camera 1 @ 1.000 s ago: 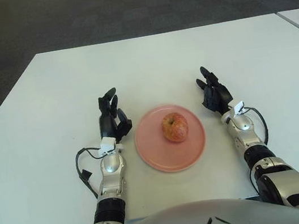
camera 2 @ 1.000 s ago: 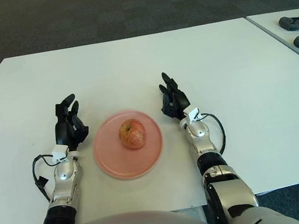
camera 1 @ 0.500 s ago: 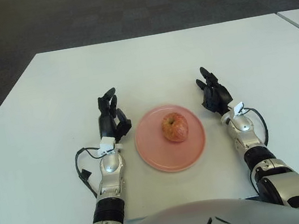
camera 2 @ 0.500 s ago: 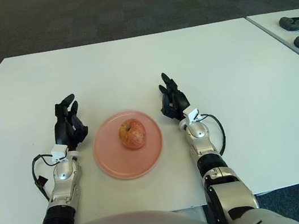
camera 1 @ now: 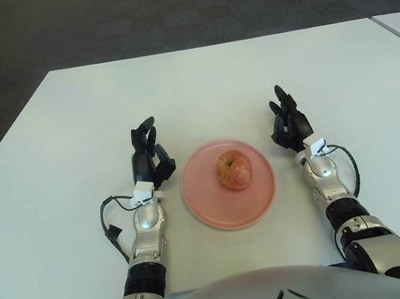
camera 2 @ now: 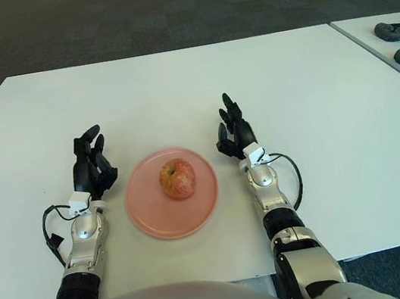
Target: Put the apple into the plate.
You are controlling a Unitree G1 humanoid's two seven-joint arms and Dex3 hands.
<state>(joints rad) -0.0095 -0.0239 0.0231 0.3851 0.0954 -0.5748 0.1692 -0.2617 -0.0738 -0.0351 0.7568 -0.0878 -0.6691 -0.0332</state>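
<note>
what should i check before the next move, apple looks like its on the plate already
1. Apple on the pink plate: ok, it sits near the plate's middle.
2. Left hand free of the apple: ok, open, above the table left of the plate.
3. Right hand free of the apple: ok, open, right of the plate.
4. Plate fully on the white table: ok.
5. Apple steady, not rolling: ok, it has stayed in the same spot.

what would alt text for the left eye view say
An apple sits on a pink plate on a white table. The robot's left hand and right hand hover open on either side of it.
</note>
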